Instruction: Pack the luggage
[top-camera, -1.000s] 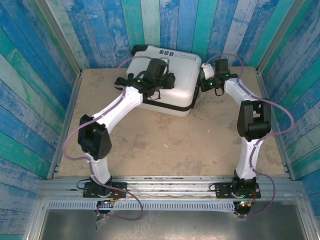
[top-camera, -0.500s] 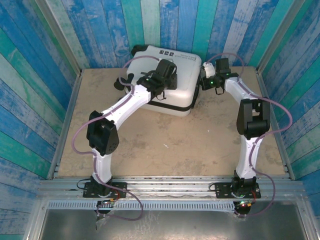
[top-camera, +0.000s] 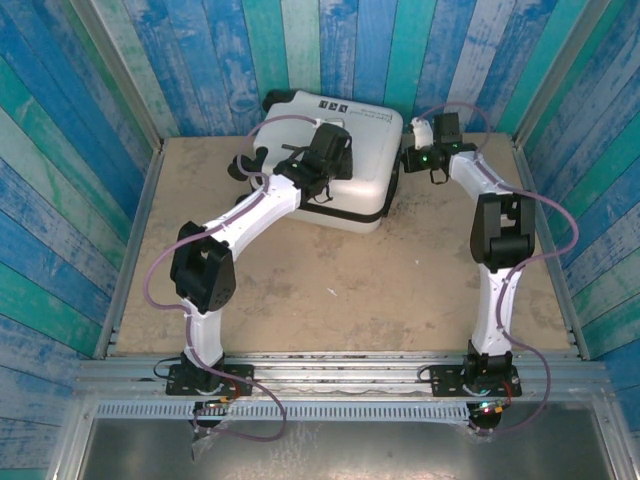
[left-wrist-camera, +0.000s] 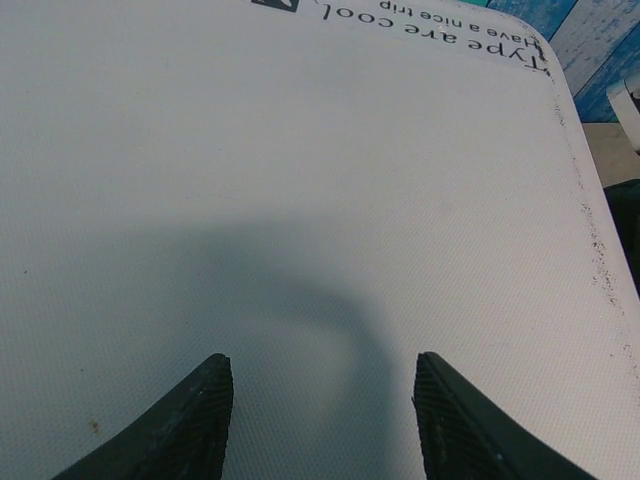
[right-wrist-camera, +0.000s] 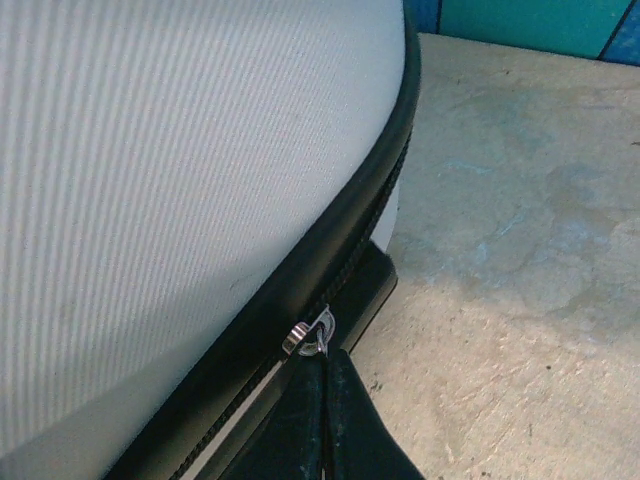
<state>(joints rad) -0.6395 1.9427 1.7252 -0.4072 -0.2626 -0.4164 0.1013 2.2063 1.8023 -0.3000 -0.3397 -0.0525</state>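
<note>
White hard-shell suitcase, closed, flat on the far middle of the table, back edge close to the blue plank wall. Black print near the far edge of the lid. Black zipper band around the side. Above the lid, left gripper, fingers roughly half apart, nothing between them, a soft shadow on the white shell ahead. At the suitcase's right side, right gripper, fingers pressed together, pinching the small metal zipper pull. Worn sandy tabletop just beside that corner.
</note>
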